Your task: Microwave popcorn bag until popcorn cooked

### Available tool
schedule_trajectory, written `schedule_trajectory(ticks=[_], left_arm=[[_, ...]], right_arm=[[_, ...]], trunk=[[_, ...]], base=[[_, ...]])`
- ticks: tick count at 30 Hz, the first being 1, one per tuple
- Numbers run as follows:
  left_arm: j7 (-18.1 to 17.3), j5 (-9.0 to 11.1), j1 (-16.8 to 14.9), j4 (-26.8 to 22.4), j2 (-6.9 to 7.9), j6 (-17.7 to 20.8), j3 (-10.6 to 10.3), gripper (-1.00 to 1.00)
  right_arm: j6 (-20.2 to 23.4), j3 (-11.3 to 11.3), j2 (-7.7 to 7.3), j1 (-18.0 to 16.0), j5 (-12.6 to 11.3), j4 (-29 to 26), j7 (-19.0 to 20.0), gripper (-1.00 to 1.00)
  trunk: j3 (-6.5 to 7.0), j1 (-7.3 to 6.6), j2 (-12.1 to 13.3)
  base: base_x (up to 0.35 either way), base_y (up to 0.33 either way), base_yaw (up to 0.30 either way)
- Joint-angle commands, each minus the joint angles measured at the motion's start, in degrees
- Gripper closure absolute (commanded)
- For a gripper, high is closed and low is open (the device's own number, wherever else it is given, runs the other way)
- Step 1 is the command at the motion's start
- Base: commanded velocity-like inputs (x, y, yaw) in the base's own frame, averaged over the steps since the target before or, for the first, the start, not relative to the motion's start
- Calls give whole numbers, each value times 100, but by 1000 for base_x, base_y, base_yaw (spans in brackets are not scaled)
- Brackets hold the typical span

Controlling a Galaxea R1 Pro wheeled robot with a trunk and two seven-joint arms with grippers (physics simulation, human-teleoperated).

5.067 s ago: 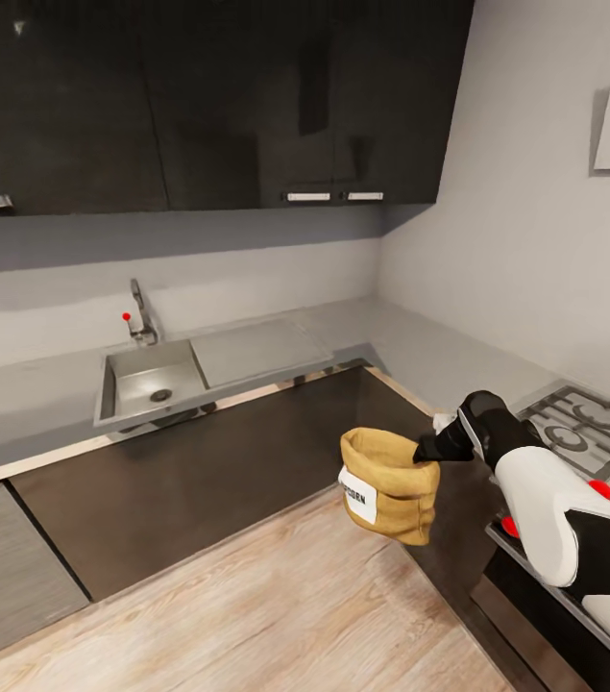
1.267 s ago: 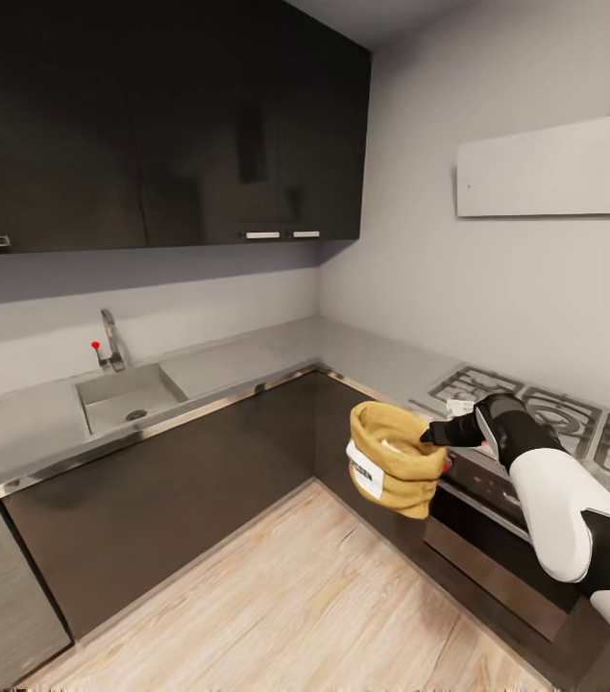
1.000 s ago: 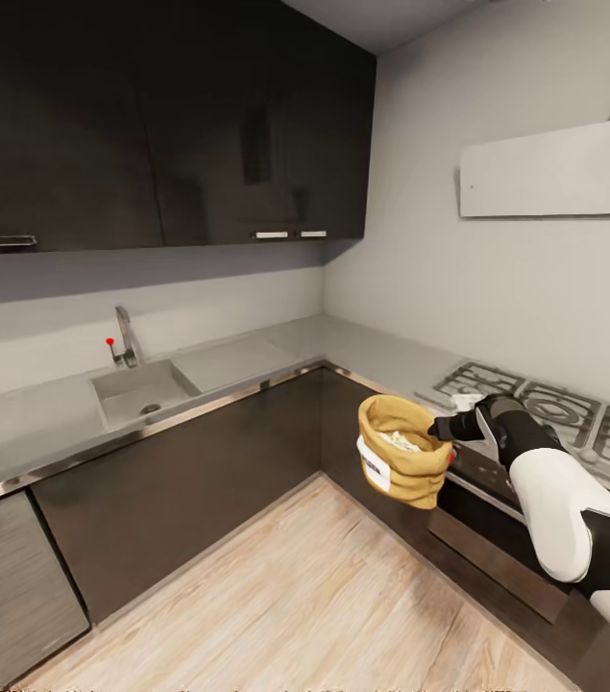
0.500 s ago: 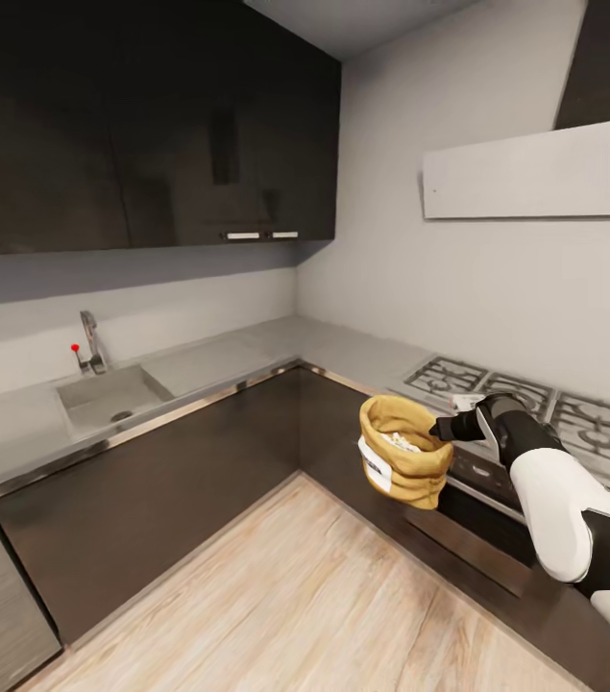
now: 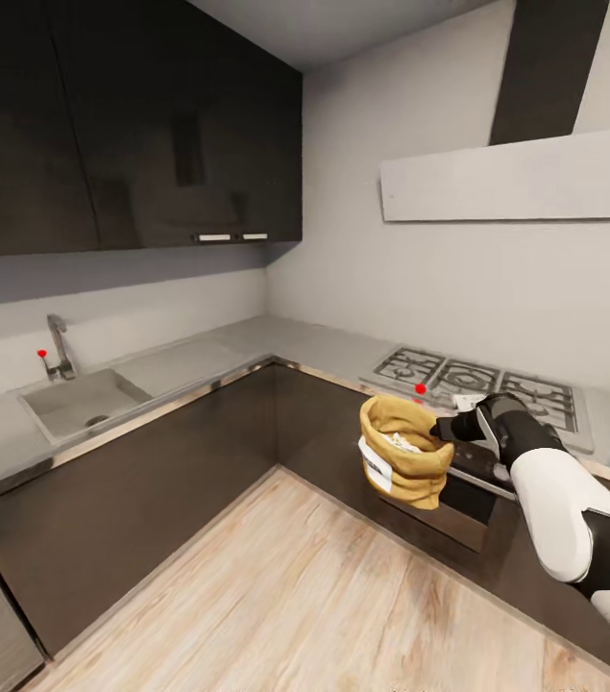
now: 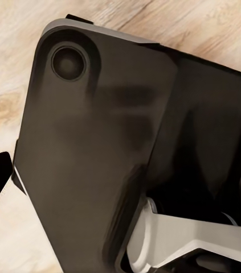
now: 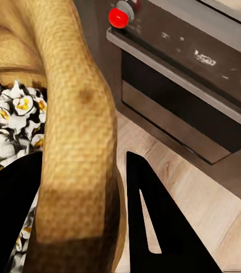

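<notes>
The right gripper [image 5: 442, 429] is pinching the rolled rim of the popcorn bag [image 5: 401, 463] and holding it in the air, out in front of the dark built-in oven [image 5: 463, 481] and above the wood floor [image 5: 276, 586]. In the right wrist view the two dark fingers [image 7: 160, 227] are sitting on either side of the tan rim [image 7: 77, 142], one inside the sack & one outside, jaws pressed onto the fabric. The popcorn [image 7: 6, 131] is showing as white puffs w/ yellow centres heaped in the bag's mouth; from the head view it is a pale speckled patch [image 5: 402, 442]. The bag's white label [image 5: 375, 472] is facing away from the oven, toward the floor side. Behind the bag, the gas hob [image 5: 482, 380] is sitting on the grey countertop [image 5: 305, 338], w/ a red knob [image 5: 421, 389] just above the bag's rim. Far along the countertop from the bag, the sink [image 5: 79, 404] & tap [image 5: 59, 346] are sitting under the dark wall cabinets [image 5: 132, 125]. A pale hood [image 5: 516, 178] is hanging over the hob. In the left wrist view the camera is looking at the robot's dark base [image 6: 92, 148] over the floor; the left pincer's state: can't tell.
</notes>
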Motion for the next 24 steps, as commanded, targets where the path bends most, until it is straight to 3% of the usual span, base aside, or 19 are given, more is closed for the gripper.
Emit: schedule_trajectory(ticks=[1,10,16,24], left_arm=[[-7,15,0,-4,1,-12,16,-100],[-46,10,0,-9,7,-21,4,-100],[-24,10,0,-4,-11,-12,39,-100],[-16,10,0,-4,-11,-12,41,-100]], right_arm=[[15,-44,4,-6,57,-6,47,100],[23,-46,3,-6,57,-6,48,100],[82,-60,-2,-6,57,-11,56,100],[270,-137,-127,-6,48,-31,71,100]], trunk=[[-6,1,-6],[14,1,-6],[20,1,-6],[21,1,-6]], base=[[-8,6,-237],[-27,5,-237],[-289,146,-128],[-303,193,-3]])
